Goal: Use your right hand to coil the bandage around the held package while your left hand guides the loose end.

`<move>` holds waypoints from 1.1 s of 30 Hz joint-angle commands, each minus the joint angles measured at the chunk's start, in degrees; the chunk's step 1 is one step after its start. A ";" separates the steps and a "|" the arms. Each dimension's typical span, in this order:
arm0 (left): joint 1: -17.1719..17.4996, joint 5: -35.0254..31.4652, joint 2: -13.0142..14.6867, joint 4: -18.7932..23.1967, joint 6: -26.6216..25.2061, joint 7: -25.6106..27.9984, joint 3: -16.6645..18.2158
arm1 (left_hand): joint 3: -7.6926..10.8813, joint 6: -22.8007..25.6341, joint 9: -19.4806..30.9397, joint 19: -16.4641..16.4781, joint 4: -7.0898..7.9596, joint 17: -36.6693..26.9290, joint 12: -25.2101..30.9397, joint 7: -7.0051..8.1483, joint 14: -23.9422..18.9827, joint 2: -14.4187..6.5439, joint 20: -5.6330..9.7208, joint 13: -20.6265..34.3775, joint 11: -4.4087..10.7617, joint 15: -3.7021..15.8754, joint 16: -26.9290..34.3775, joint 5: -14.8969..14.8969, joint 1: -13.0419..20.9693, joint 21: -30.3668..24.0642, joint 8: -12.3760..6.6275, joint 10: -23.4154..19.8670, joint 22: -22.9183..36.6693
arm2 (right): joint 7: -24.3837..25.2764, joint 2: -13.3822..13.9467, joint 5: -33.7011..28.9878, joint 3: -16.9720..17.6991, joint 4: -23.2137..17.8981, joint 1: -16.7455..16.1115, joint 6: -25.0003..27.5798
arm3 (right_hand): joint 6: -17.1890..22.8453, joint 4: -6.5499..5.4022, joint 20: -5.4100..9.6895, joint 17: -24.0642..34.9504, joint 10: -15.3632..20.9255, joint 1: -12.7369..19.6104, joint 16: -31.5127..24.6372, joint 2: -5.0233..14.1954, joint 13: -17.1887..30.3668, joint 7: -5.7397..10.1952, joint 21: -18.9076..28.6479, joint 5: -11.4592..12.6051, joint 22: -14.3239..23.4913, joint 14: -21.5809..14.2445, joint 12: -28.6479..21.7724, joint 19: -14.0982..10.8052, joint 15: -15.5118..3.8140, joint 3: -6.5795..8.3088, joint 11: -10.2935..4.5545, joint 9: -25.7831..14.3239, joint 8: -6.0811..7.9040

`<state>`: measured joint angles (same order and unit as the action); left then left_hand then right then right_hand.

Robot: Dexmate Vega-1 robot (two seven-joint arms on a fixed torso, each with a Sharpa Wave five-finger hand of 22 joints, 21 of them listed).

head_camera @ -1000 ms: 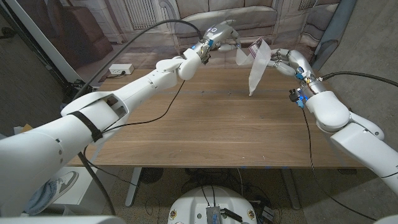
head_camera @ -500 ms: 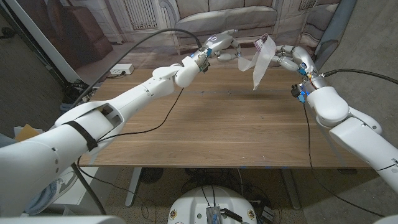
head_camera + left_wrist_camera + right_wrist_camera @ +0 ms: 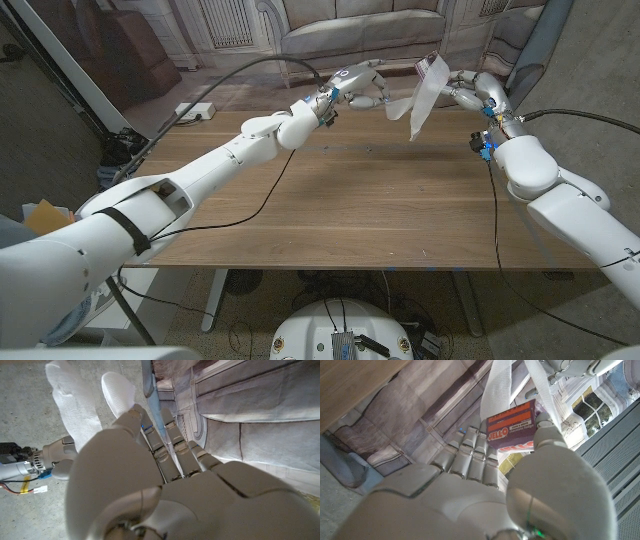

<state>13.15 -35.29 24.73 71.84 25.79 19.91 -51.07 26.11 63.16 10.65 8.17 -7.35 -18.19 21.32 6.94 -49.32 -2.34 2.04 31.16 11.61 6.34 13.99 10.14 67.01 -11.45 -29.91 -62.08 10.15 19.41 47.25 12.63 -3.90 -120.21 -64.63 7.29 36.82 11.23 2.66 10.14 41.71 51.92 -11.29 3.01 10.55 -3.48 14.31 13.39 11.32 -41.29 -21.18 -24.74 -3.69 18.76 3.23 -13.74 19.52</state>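
High over the table's far edge, my right hand [image 3: 468,90] grips a small purple and orange Jell-O package [image 3: 430,64] between thumb and fingers. A white bandage [image 3: 420,105] drapes over the package, with one tail hanging down toward the table [image 3: 350,200]. The other strand runs across to my left hand [image 3: 362,82], which holds its loose end a short way from the package. In the right wrist view the package [image 3: 512,430] sits at the fingertips of my right hand [image 3: 495,495], with the bandage [image 3: 496,390] rising past it. The left wrist view shows my left hand [image 3: 165,485] with the bandage [image 3: 75,405] beyond its fingers.
A black cable [image 3: 262,190] hangs from my left arm across the tabletop. A white power strip [image 3: 195,111] lies on the table's far left corner. A printed sofa backdrop [image 3: 340,25] stands behind the table.
My left hand has moved lower and nearer to me, my right hand a little away and to the right. The hanging bandage tail has shifted to the right, and the left arm has drawn back.
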 commanded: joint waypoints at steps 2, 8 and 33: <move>3.63 2.11 1.90 4.17 1.93 -3.69 1.82 | 0.37 0.38 0.08 0.08 -0.05 -0.22 0.11 -0.17 -0.32 0.26 1.25 5.43 0.48 6.24 0.31 0.16 0.31 -0.06 -0.35 -0.98 0.13 | 1.19 -0.11 0.49 -1.06 2.03 2.15 1.03 | 14.67 -3.05 3.11 0.00 14.40 2.60 -0.05 3.36 0.14 13.68 0.33 0.43 0.22 -0.90 -0.21 -0.70 -6.19 3.78 -13.53 -0.12 0.46; 5.06 3.35 2.82 5.64 2.30 -5.22 2.96 | 0.27 0.48 0.09 0.25 -0.27 -0.57 0.12 -0.54 -0.74 0.30 1.42 5.59 0.44 6.52 0.70 0.12 0.64 -0.12 -0.36 -1.05 0.13 | 1.65 0.05 0.40 -1.59 2.90 2.95 1.52 | 14.86 -3.02 3.09 0.00 14.54 2.67 -0.06 3.46 0.14 13.78 0.34 0.46 0.22 -1.15 -0.16 -0.76 -6.43 3.90 -13.61 -0.12 0.46; 8.19 6.67 4.62 9.17 6.88 -10.88 4.74 | 0.06 0.33 0.17 0.99 -0.90 -1.95 0.15 -1.56 -1.31 0.08 1.61 6.36 0.19 6.75 1.67 -0.06 2.05 -0.35 -0.14 -0.93 0.17 | 3.06 0.83 0.65 -4.04 5.81 5.85 5.38 | 15.33 -2.98 2.86 -0.03 15.25 2.56 0.11 3.31 0.13 13.88 0.34 0.49 0.23 -1.71 0.03 -0.88 -6.44 4.10 -13.48 -0.23 0.37</move>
<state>20.02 -29.80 28.56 79.30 30.20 11.14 -46.97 26.19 63.32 10.66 8.60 -7.94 -19.83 21.23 5.88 -50.05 -1.93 2.03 32.74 11.62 6.64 15.08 9.95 68.70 -11.45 -29.91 -62.08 10.15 22.00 47.72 13.00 -7.03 -115.72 -59.82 11.40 37.38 11.23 2.46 10.14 42.64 51.91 -11.29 3.01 10.56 -3.80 14.31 13.56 11.32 -42.02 -20.99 -25.36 -3.58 18.76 3.53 -13.69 19.69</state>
